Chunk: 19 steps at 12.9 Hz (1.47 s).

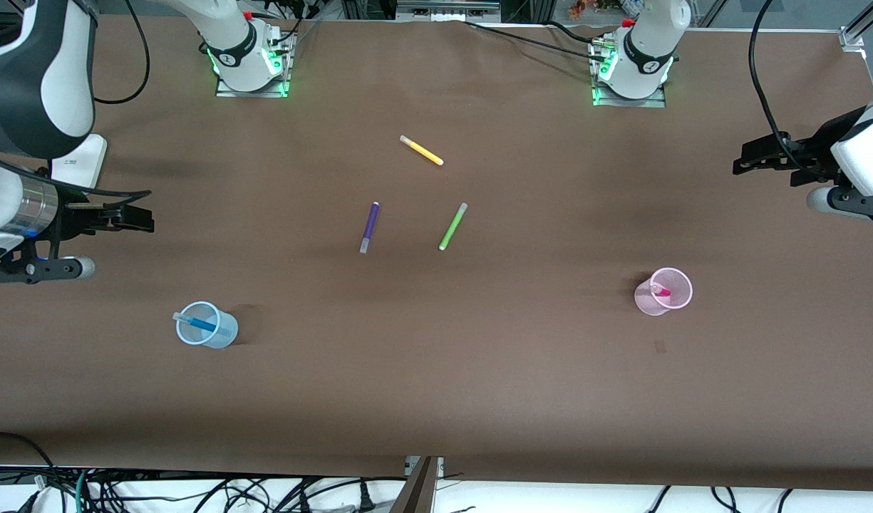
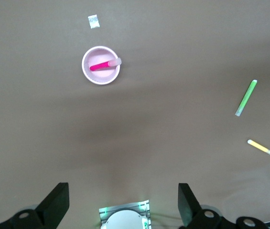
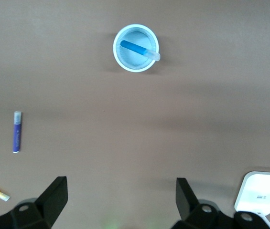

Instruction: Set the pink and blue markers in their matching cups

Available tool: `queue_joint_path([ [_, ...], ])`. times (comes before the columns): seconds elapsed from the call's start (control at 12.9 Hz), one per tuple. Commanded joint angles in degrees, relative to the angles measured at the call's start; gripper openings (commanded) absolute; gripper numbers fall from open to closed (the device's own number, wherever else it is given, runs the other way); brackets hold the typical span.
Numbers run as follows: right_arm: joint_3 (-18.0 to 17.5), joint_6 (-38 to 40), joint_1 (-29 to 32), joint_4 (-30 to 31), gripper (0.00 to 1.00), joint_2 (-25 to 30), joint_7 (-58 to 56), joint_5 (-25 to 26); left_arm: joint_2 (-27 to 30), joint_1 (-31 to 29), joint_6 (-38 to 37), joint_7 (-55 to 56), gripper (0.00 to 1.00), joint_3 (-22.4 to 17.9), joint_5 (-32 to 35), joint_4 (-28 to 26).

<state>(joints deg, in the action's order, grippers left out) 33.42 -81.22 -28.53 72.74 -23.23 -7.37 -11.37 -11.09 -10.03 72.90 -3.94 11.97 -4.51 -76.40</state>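
Blue marker (image 1: 197,324) leaning in blue cup (image 1: 222,335), lower left of frame. Pink marker (image 1: 661,291) in pink cup (image 1: 675,303), lower right. Left gripper (image 1: 753,158) at right edge, right gripper (image 1: 133,217) at left edge, both spread wide, empty, still moving.

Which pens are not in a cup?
Three lie flat on the table: the yellow pen, the purple pen and the green pen. The blue marker and pink marker stand in cups.
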Motion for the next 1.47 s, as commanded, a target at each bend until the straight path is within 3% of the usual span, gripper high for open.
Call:
queue_joint_path([
  [0.0, -15.3, 1.8, 12.0, 1.4, 1.00, 6.0, 0.6, 0.8, -0.3, 1.2, -1.2, 1.3, 1.00, 0.5, 2.2, 0.9],
  [0.08, -21.4, 1.6, 17.5, 3.0, 1.00, 7.8, 0.6, 2.6, 0.2, 2.1, -1.3, 1.5, 1.00, 0.2, 2.1, 0.9],
  [0.15, -24.2, 1.5, 20.8, 3.5, 1.00, 9.6, 0.5, 5.3, 1.7, 5.3, -1.2, 1.7, 1.00, -1.7, 2.3, 0.0],
  [0.31, -25.4, 0.6, 22.7, 5.6, 1.00, 13.6, 0.5, 11.2, 3.1, 12.0, -1.0, 1.0, 1.00, -9.0, 2.8, -1.9],
  [0.39, -25.8, 0.5, 22.7, 6.8, 1.00, 15.2, 0.1, 12.1, 5.1, 13.0, 0.1, 0.9, 1.00, -10.1, 2.7, -4.9],
  [0.54, -26.8, -0.9, 23.5, 10.6, 1.00, 17.9, -0.1, 13.5, 13.9, 13.4, 9.5, 0.8, 1.00, -10.0, 2.8, -18.5],
  [0.62, -26.9, -3.3, 24.6, 12.1, 1.00, 18.8, -0.2, 13.4, 16.2, 13.4, 11.8, 0.8, 1.00, -10.0, 2.8, -22.2],
  [0.85, -27.3, -4.9, 24.7, 14.6, 1.00, 21.1, 0.5, 13.4, 15.3, 13.6, 13.3, 0.8, 1.00, -10.1, 2.8, -21.9],
  [1.01, -30.5, -4.4, 25.0, 14.6, 1.00, 21.2, 2.5, 13.7, 14.3, 13.2, 13.5, 0.9, 1.00, -10.0, 2.8, -20.7],
  [1.16, -30.8, -1.8, 25.3, 14.7, 1.00, 21.3, 8.8, 13.1, 14.2, 13.0, 13.9, 0.9, 1.00, -10.0, 2.8, -20.6],
  [1.39, -30.5, -1.5, 25.0, 14.0, 1.00, 20.2, 8.3, 13.6, 14.2, 12.9, 14.4, 0.9, 1.00, -10.0, 2.8, -20.5],
])
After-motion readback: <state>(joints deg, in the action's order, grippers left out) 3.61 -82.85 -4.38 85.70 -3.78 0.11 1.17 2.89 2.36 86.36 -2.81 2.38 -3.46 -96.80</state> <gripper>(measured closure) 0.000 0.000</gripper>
